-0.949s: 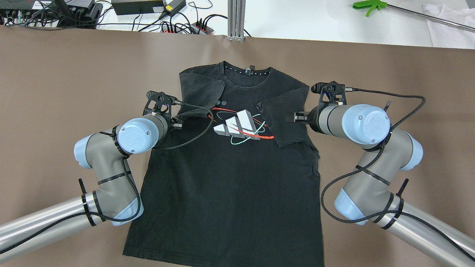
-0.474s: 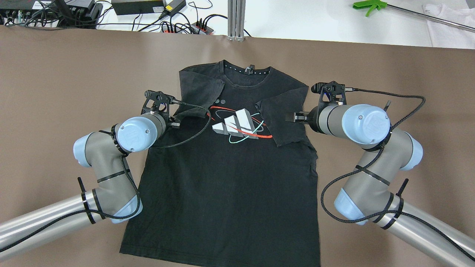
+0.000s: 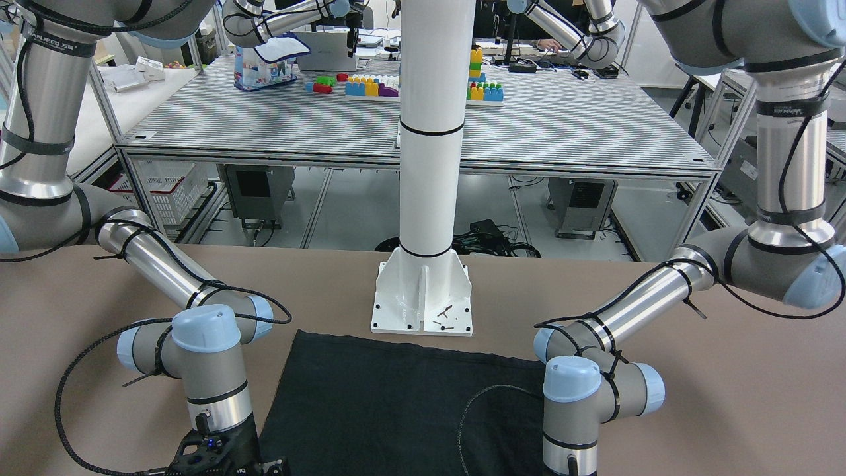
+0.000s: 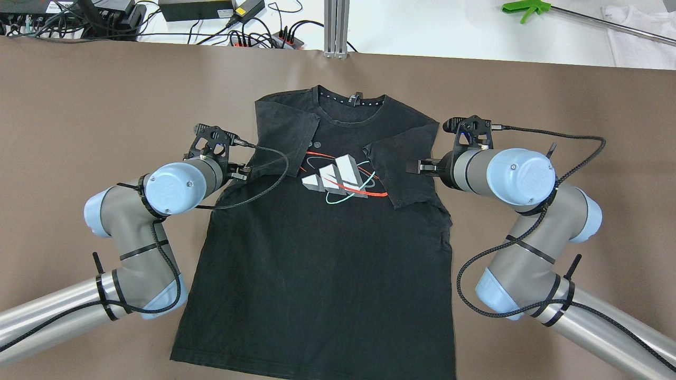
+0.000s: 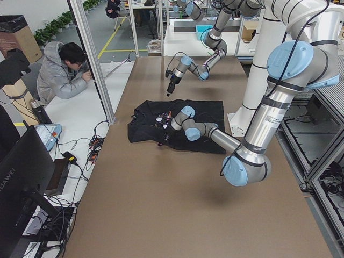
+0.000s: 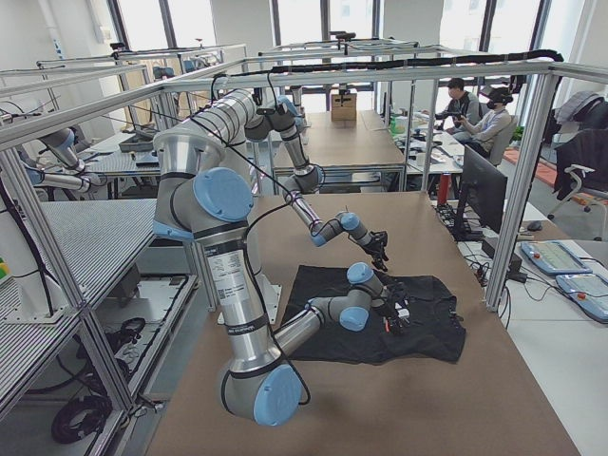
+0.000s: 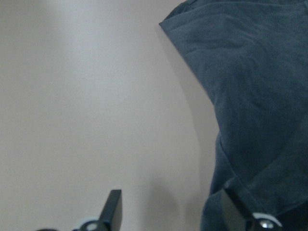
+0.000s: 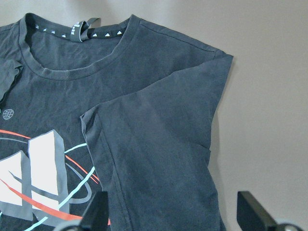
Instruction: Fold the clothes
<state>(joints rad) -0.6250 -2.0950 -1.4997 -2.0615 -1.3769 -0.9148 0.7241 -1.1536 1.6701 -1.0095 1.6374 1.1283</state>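
The clothes, one black T-shirt (image 4: 317,264) with a white, red and teal chest print, lie flat on the brown table (image 4: 105,95), collar at the far side. Both sleeves are folded in over the chest. My left gripper (image 4: 243,171) hovers at the shirt's left edge. In the left wrist view it (image 7: 173,211) is open over bare table, with the shirt (image 7: 255,96) just to its right. My right gripper (image 4: 414,167) sits over the folded right sleeve (image 8: 159,134). It (image 8: 173,214) is open and holds nothing.
Cables and power supplies (image 4: 211,10) line the table's far edge, with a green-handled grabber (image 4: 528,8) and a white cloth (image 4: 639,31) at the far right. The robot's white post base (image 3: 423,297) stands behind the shirt's hem. A person (image 5: 64,75) sits beyond the table.
My left arm has shifted slightly to the left, and its gripper has opened. The right arm has not moved.
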